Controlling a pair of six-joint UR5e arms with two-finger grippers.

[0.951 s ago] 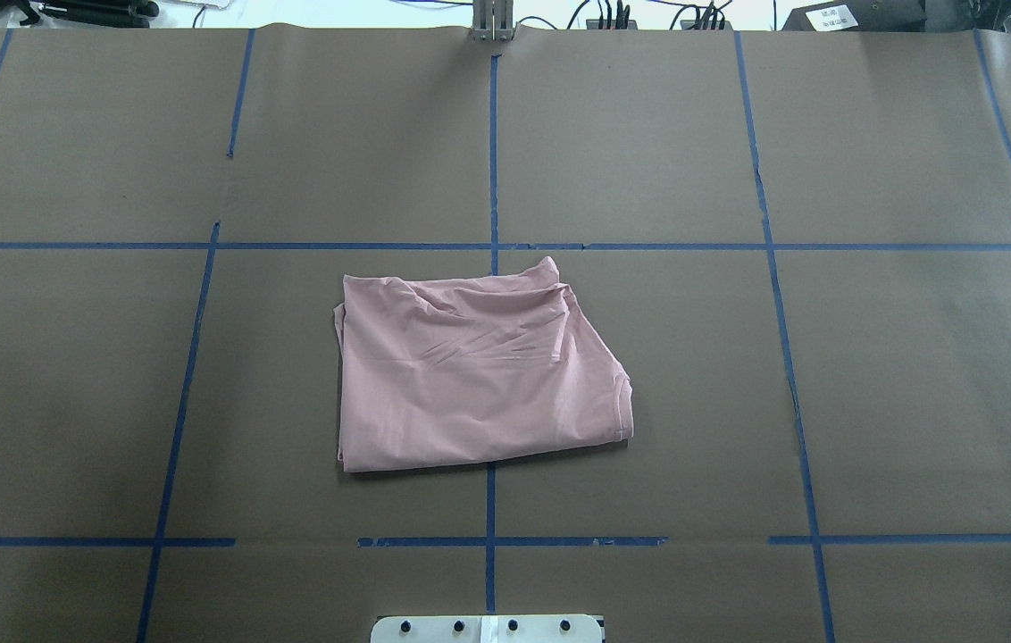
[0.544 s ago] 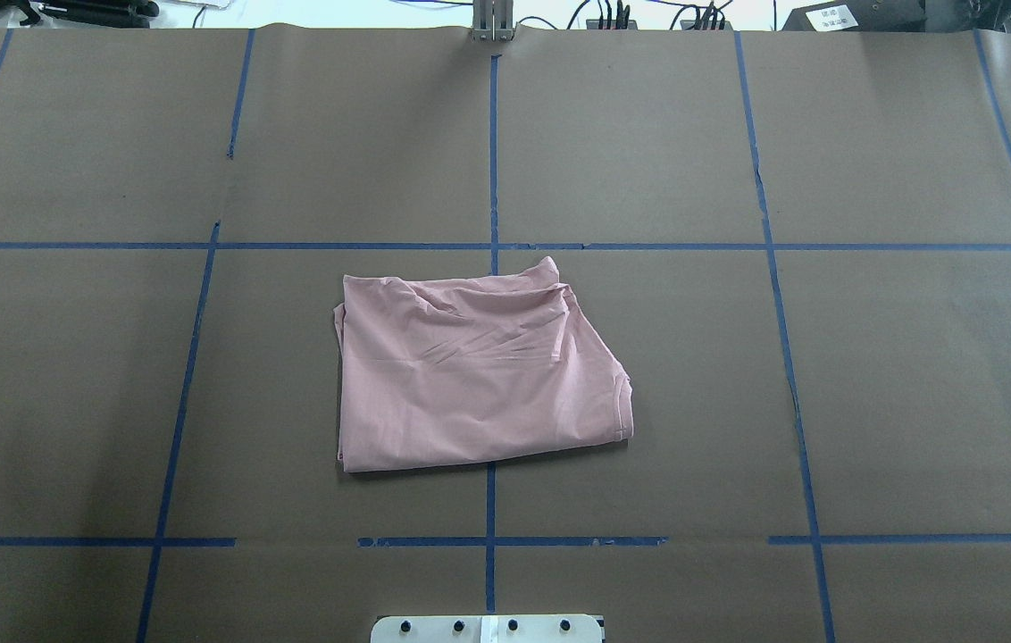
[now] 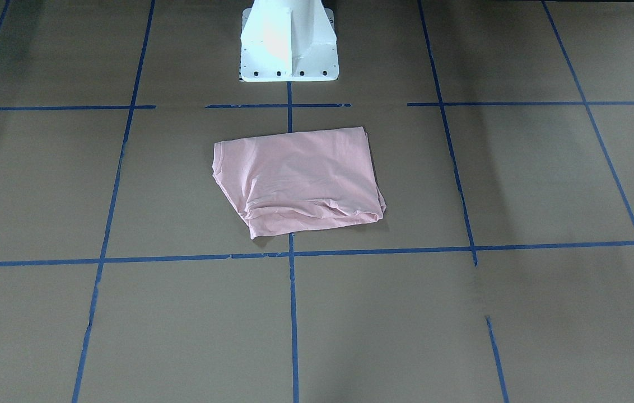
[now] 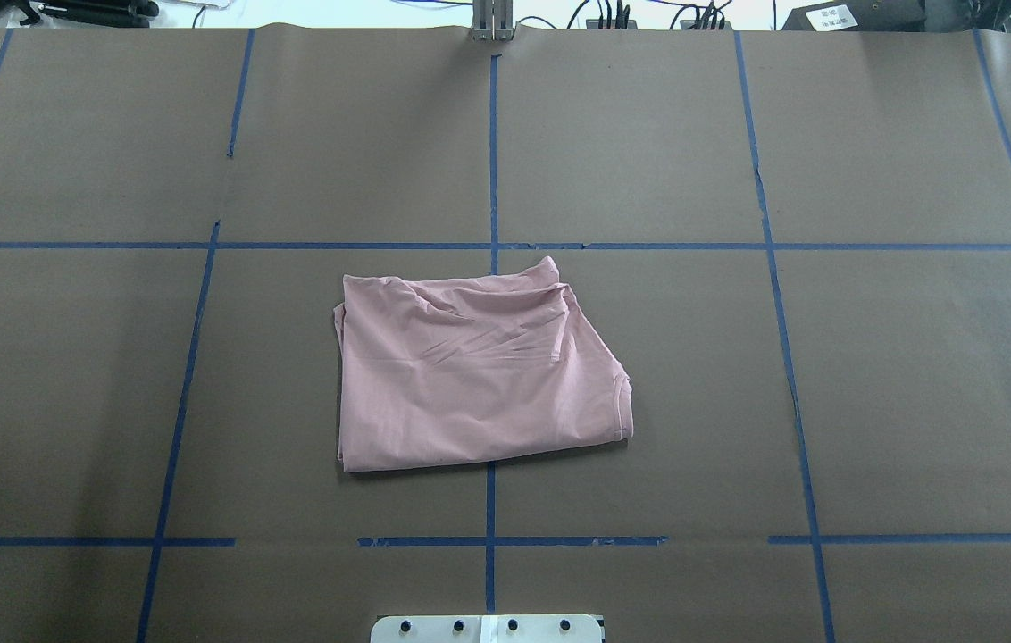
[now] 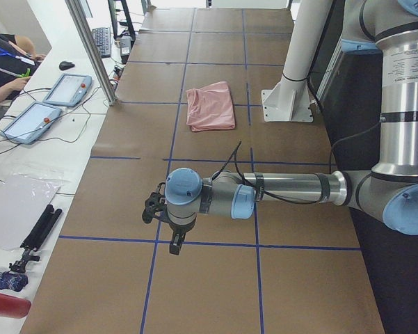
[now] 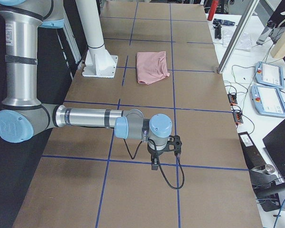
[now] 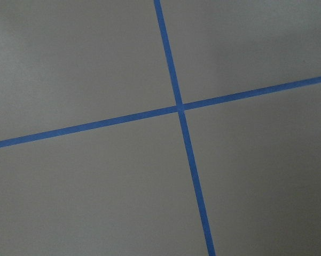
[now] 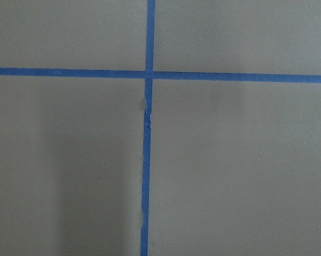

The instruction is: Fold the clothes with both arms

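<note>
The pale pink T-shirt point(image 4: 479, 366) lies folded in a rough rectangle on the brown table, plain side up, near the robot's base; its cartoon print is hidden. It also shows in the front-facing view point(image 3: 300, 179) and both side views point(image 5: 210, 106) point(image 6: 151, 66). My left gripper point(image 5: 174, 243) hangs over bare table far out to the left of the shirt. My right gripper point(image 6: 154, 164) hangs over bare table far out to the right. I cannot tell whether either is open or shut. Neither touches the shirt.
Blue tape lines point(image 4: 491, 152) divide the brown paper table cover into squares. The white pedestal base point(image 3: 289, 42) stands just behind the shirt. Tablets point(image 5: 66, 90), cables and an operator's arm point(image 5: 3, 66) are on a side bench. Both wrist views show only tape crossings.
</note>
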